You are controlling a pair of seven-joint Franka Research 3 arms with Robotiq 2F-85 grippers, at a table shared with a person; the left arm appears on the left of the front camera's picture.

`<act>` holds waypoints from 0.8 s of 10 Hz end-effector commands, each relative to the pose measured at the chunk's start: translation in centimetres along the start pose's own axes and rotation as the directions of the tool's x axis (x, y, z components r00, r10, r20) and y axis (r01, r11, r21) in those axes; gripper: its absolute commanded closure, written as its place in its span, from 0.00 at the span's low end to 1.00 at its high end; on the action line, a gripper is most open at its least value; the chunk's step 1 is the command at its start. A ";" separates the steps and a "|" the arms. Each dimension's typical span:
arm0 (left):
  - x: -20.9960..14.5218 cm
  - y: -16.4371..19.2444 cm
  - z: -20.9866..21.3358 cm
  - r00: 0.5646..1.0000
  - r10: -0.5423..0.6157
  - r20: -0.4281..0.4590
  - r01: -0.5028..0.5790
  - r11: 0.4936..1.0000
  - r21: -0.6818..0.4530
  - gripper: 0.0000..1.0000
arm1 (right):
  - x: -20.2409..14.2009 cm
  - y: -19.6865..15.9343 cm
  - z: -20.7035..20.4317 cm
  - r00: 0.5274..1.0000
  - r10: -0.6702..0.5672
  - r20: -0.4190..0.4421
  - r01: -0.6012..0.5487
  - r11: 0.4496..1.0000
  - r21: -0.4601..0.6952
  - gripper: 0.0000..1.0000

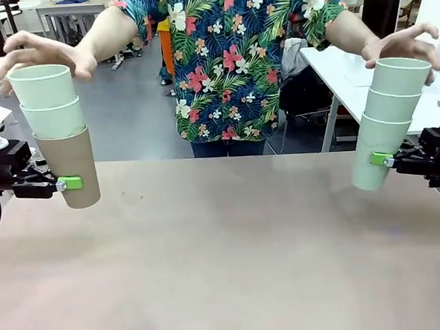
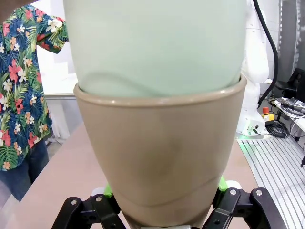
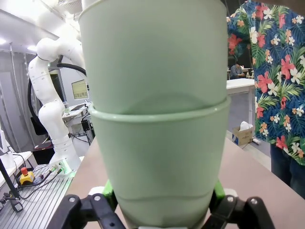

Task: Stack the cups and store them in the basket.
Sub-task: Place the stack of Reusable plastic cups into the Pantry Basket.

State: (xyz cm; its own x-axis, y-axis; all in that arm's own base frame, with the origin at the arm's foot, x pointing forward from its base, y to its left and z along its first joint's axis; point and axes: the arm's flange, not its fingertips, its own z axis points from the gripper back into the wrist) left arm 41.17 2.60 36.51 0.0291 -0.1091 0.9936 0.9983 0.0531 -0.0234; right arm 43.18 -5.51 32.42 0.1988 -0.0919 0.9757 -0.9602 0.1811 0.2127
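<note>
Six cups are in view, in two stacks of three: five mint and one tan. The left gripper [image 1: 70,183] is clamped on the tan cup [image 1: 72,165], with a green pad pressed to each side of its lower wall. The left wrist view shows the same grip [image 2: 162,212] on the tan wall [image 2: 162,157]. Two mint cups are nested above those jaws, one [image 1: 54,120] inside the tan cup and another [image 1: 42,86] on top.

The right gripper [image 1: 381,159] grasps the lowest mint cup [image 1: 375,155] low on its wall, and the right wrist view shows this grip too [image 3: 164,212]. Two more mint cups [image 1: 392,106] [image 1: 400,75] are nested above its jaws.

Both grippers reach in level from the sides, fingers pointing toward the middle of the table [image 1: 225,254]. Each stack leans slightly, its top tipped back over its own wrist.

Two hands of the person are spread palm down, one hand [image 1: 45,52] over the left stack's rim and the other hand [image 1: 403,44] over the right stack's.
</note>
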 end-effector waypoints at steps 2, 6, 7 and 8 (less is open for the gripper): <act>0.2 -0.2 -0.1 1.000 -0.010 0.006 0.010 1.000 0.000 0.17 | 0.5 0.1 -0.1 1.000 0.010 0.001 -0.010 1.000 0.002 0.14; 0.2 -0.2 -0.1 1.000 -0.010 0.006 0.010 1.000 0.000 0.17 | 0.5 0.1 -0.1 1.000 0.010 0.001 -0.010 1.000 0.002 0.14; 0.2 -0.2 -0.1 1.000 -0.010 0.006 0.010 1.000 0.000 0.17 | 0.5 0.1 -0.1 1.000 0.010 0.001 -0.010 1.000 0.002 0.14; 0.2 -0.2 -0.1 1.000 -0.010 0.006 0.010 1.000 0.000 0.17 | 0.5 0.1 -0.1 1.000 0.010 0.001 -0.010 1.000 0.002 0.14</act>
State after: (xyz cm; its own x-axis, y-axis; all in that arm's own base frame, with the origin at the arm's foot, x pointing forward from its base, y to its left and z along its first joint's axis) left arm 41.17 2.60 36.51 0.0291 -0.1093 0.9936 0.9983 0.0534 -0.0234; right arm 43.18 -5.51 32.41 0.1988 -0.0919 0.9757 -0.9602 0.1811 0.2127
